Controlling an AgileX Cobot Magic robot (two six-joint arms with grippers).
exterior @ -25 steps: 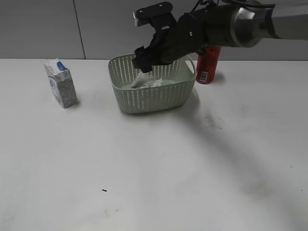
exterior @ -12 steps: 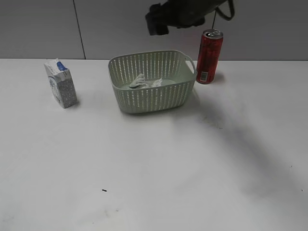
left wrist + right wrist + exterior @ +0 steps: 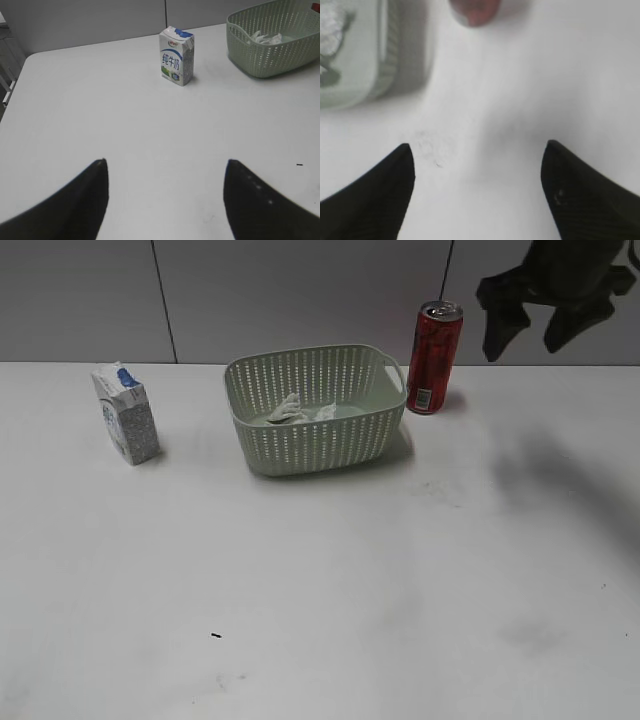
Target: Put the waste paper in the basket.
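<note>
The waste paper (image 3: 301, 410) lies inside the pale green basket (image 3: 330, 445), as crumpled white wads on its floor; how many are in there cannot be counted from these views. No loose wad shows anywhere on the white bench (image 3: 320, 580), so the task looks finished or very nearly so.

The right gripper (image 3: 545, 325) hangs in the air to the right of the red drink can (image 3: 435, 357), fingers spread and empty. The left gripper (image 3: 165, 200) hovers high over bare bench, fingers also apart and holding nothing, with the milk carton (image 3: 176, 63) ahead of it.
</note>
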